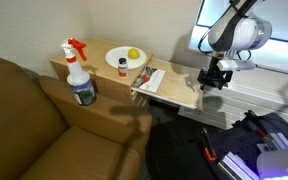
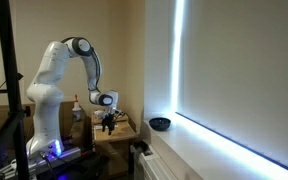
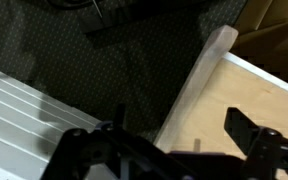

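starting at the left edge of an exterior view, a brown leather sofa fills the corner, its armrest touching a low pale wooden tabletop. on the armrest stands a white plastic spray bottle with a red trigger and a blue label, upright. right of it, further back, sits a round white plate with a small yellow lemon on it. just right of the plate lies a flat printed piece in red and grey, too small to make out, and beside it a white folded strip, cloth or paper, i cannot tell which. further right is the top's right-hand edge, and there the black two-fingered gripper hangs just above it at the end of the white robot arm. in the wrist view the gripper shows both dark fingers well apart, jaws wide open with nothing between them, the wood's pale edge running below. in an exterior view from behind, the gripper hovers over the table, and right of it a dark round bowl rests on the sill.
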### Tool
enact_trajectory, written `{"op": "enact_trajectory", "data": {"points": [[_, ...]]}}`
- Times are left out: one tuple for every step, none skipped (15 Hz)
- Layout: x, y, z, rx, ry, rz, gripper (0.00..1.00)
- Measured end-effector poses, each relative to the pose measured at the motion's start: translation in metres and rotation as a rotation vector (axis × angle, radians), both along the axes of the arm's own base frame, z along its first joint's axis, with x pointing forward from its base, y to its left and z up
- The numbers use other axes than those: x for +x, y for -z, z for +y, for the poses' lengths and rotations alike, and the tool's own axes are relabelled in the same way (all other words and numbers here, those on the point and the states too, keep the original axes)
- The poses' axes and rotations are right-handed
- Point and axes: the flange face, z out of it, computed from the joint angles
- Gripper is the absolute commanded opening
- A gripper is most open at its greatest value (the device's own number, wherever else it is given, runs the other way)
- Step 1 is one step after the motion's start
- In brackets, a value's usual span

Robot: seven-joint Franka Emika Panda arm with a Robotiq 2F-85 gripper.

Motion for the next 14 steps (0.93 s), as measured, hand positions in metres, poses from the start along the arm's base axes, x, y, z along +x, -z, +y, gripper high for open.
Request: {"op": "enact_trajectory", "data": {"points": [[0.002,0.011,-0.005,-0.016,0.037,0.022,1.0],[0.003,0.022,-0.014,-0.029,0.078,0.039,1.0],[0.004,0.033,-0.024,-0.039,0.12,0.054,1.0],[0.006,0.043,-0.035,-0.045,0.163,0.064,1.0],[0.007,0.052,-0.045,-0.047,0.201,0.072,1.0],[0.009,0.059,-0.055,-0.047,0.235,0.075,1.0],[0.011,0.065,-0.063,-0.046,0.265,0.077,1.0],[0.012,0.069,-0.071,-0.045,0.291,0.077,1.0],[0.014,0.074,-0.076,-0.045,0.305,0.077,1.0],[0.015,0.076,-0.079,-0.045,0.311,0.078,1.0],[0.016,0.078,-0.08,-0.046,0.314,0.079,1.0],[0.016,0.078,-0.079,-0.046,0.313,0.078,1.0],[0.017,0.078,-0.078,-0.045,0.31,0.079,1.0],[0.018,0.079,-0.074,-0.041,0.305,0.08,1.0]]}}
